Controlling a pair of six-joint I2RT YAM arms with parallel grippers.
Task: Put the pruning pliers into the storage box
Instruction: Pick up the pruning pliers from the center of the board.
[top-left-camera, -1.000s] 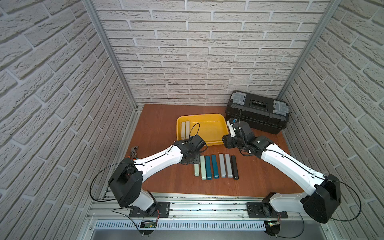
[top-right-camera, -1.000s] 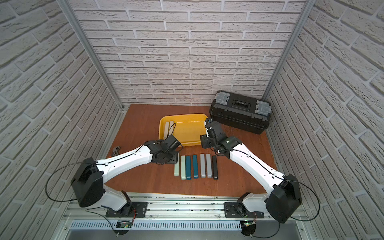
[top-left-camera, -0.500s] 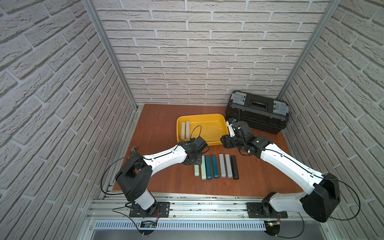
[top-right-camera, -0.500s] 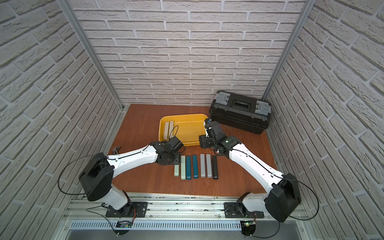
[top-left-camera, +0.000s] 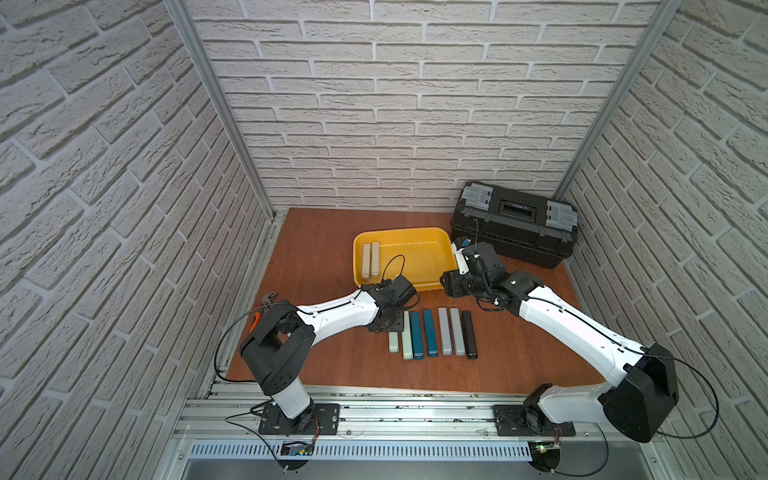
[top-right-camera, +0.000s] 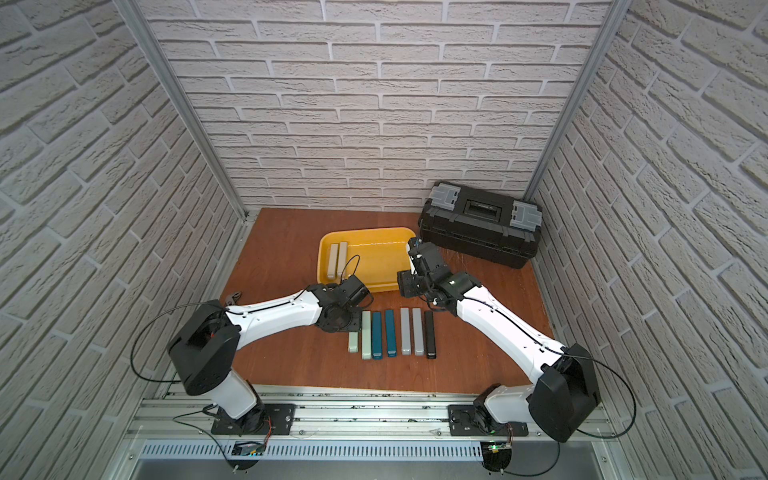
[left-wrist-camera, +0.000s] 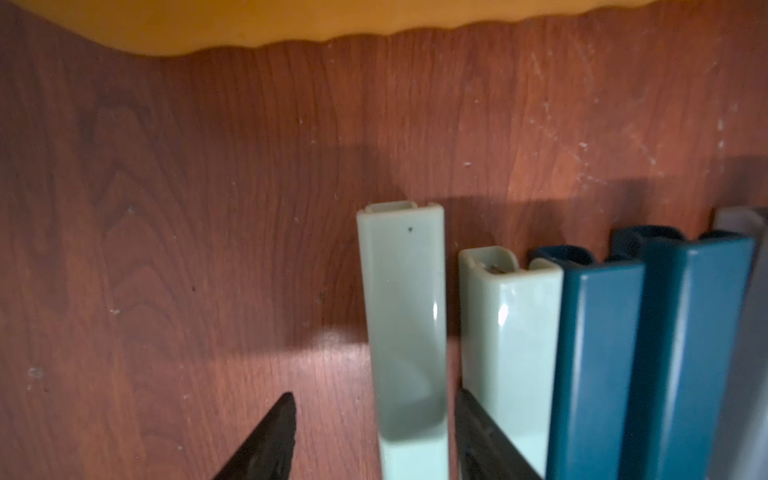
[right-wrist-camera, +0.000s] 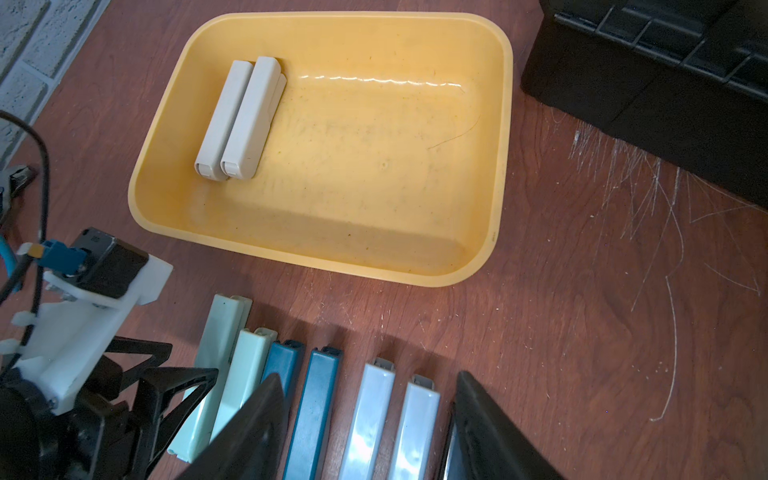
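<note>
1. Our landmark is the storage box (top-left-camera: 415, 257), the shallow yellow tray on the tabletop (top-left-camera: 324, 249). It's mostly bare. Two beige pruning pliers (top-left-camera: 370, 259) already lie flat side by side at its end on the left arm's side.
2. The other seven sit in a tight row (top-left-camera: 430, 332) just off the box's near long rim, with their ends pointing at it.
3. Handling guess: these look like hard, glossy plastic bars, so light and stiff but probably slippery. They're packed close, so we'd pinch one across its narrow width around mid-length and work in from the row's end.
4. The end mint bar (left-wrist-camera: 403, 311) noses a bit closer to the box than its neighbour and sits between the left claw (left-wrist-camera: 376, 397) fingers. One finger is in the gap beside the next mint bar and the other stands clear. So the claw is spread, not clamped yet.
5. The right claw (right-wrist-camera: 369, 376) hangs wide apart and empty over the row's teal and grey bars, near the box's corner on the right arm's side.
</note>
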